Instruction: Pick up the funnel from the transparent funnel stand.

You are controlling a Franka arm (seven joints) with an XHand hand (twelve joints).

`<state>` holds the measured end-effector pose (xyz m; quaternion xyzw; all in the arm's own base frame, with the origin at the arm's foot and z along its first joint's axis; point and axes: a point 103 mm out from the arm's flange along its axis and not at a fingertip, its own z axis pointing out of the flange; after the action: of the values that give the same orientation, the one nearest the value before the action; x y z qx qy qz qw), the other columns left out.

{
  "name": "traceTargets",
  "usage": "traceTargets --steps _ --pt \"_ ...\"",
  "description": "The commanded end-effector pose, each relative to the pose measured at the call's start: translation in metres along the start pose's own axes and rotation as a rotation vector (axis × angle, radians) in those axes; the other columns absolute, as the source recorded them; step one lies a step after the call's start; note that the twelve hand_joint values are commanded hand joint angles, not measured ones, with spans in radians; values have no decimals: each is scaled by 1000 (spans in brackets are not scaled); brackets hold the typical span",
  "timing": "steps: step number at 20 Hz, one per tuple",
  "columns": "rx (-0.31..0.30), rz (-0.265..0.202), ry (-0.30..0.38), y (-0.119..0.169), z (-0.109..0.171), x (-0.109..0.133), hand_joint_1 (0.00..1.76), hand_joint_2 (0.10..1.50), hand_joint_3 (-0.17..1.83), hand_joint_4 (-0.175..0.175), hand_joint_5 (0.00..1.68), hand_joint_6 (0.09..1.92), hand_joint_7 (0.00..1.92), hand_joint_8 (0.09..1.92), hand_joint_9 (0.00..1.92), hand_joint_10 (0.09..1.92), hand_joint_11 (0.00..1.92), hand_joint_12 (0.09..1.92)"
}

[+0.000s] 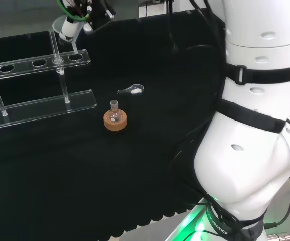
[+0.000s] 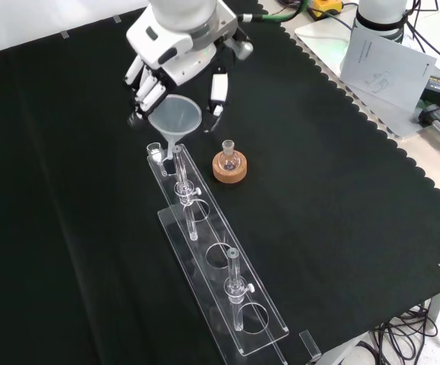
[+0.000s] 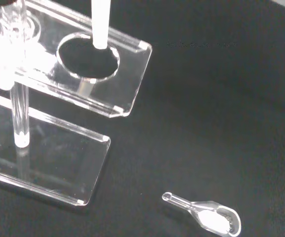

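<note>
In the front view the black and white hand (image 2: 180,57) reaches down from the top, its fingers (image 2: 142,90) and thumb (image 2: 218,88) curled round the cone of a clear funnel (image 2: 175,116). The funnel's stem (image 3: 99,22) hangs upright, its tip at the end hole of the transparent two-tier funnel stand (image 3: 130,81). In the head view the funnel (image 1: 63,26) sits above the right end of the stand (image 1: 39,63). The stand (image 2: 259,327) runs toward the front view's lower edge.
A small round flask on a cork ring (image 2: 229,165) stands just right of the stand in the front view, also seen as the flask on the ring (image 1: 115,118). A clear scoop with white powder (image 3: 209,216) lies on the cloth (image 1: 132,90). Papers (image 2: 387,68) lie beyond the cloth's edge.
</note>
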<state>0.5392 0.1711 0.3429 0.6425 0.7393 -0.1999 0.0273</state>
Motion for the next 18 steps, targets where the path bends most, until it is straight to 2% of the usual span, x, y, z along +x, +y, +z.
traceTargets --steps 1,6,9,13,14,15,18 --pt "-24 42 -1 -43 -27 -9 657 843 431 -65 575 87 679 743 981 554 581 1292" --pt "-48 62 13 -77 -34 -20 655 841 434 -65 561 87 680 743 987 548 589 1289" --pt "-47 93 22 -96 -34 -27 654 840 436 -66 558 87 682 744 992 546 592 1287" --pt "-23 127 48 -115 -21 -40 654 838 439 -66 559 87 684 744 997 543 595 1285" --pt "-10 163 57 -118 -16 -43 654 838 439 -65 560 87 685 744 998 542 595 1285" --pt "-5 173 64 -121 -11 -46 653 838 440 -65 563 87 685 744 999 541 596 1285" --pt "5 177 74 -129 0 -52 653 837 441 -65 570 87 686 744 1000 539 597 1284"
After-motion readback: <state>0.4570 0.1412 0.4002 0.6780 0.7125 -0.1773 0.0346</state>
